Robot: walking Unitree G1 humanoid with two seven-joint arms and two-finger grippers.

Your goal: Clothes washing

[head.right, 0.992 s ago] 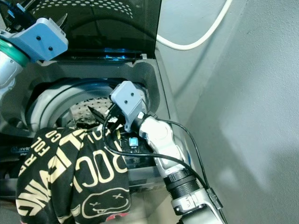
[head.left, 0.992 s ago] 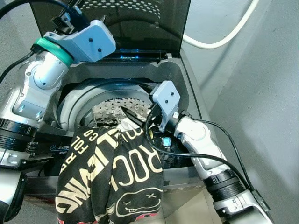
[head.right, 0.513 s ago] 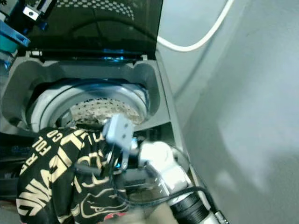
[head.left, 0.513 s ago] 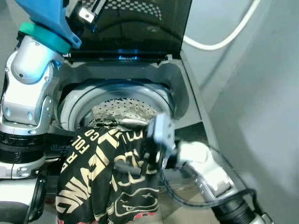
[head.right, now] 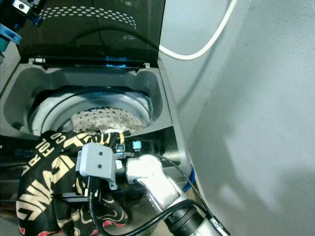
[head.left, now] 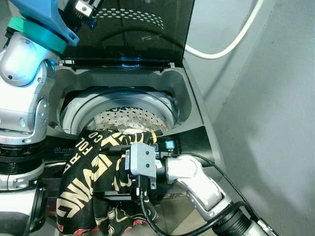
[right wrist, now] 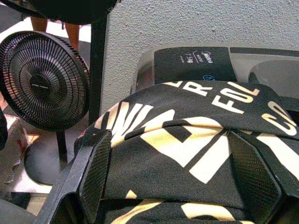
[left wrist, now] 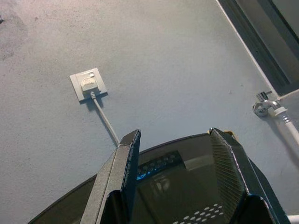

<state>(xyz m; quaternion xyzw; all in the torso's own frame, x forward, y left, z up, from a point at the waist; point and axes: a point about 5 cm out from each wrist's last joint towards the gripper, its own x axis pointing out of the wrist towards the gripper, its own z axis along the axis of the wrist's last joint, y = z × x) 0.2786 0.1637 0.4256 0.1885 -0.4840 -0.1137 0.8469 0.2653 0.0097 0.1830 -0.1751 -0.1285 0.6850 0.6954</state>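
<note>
A black garment with cream lettering [head.left: 81, 177] hangs over the front rim of the top-load washing machine [head.left: 189, 98], with its top edge reaching toward the perforated drum [head.left: 128, 118]. My right gripper [head.left: 110, 176] is low at the machine's front and pressed into the hanging cloth. In the right wrist view the right gripper [right wrist: 168, 140] is open, its fingers [right wrist: 96, 172] spread wide with a fold of the garment [right wrist: 187, 102] bulging between them. My left gripper [left wrist: 175, 135] is raised high beside the open dark lid [head.left: 142, 34]; it is open and empty, pointing at the wall.
A white hose [head.left: 221, 49] runs along the grey wall to the right of the machine. The control panel with lit buttons [head.left: 170, 145] sits on the front right. A floor fan [right wrist: 44, 86] stands beside the machine. A wall socket [left wrist: 87, 84] and a tap [left wrist: 264, 105] are above the lid.
My right arm has swung from over the drum down to the machine's front, and its fingers now straddle the hanging garment. The left arm has lifted higher beside the lid.
</note>
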